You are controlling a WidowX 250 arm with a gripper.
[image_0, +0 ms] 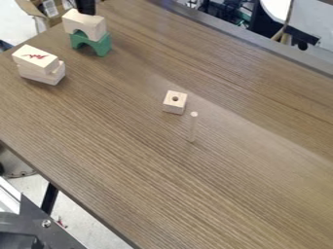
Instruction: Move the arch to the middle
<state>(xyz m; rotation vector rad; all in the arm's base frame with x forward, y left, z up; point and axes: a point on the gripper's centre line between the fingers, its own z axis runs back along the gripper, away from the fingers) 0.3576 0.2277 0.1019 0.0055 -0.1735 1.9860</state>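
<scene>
- Two-tier stack: pale arch (pixel 94 24) resting on green arch (pixel 101 46), the latter upright on the brown table (pixel 195 194).
- Black gripper (pixel 85 9): above the green arch, apparently touching the pale arch's top; whether open or closed cannot be told.
- Pale blocks (pixel 40 59), stacked: near the green arch, lower left in view.
- Drilled cube (pixel 174 106): well apart from the green arch, lower right.
- Thin dowel (pixel 193 128), upright: farther from the green arch, same direction.
</scene>
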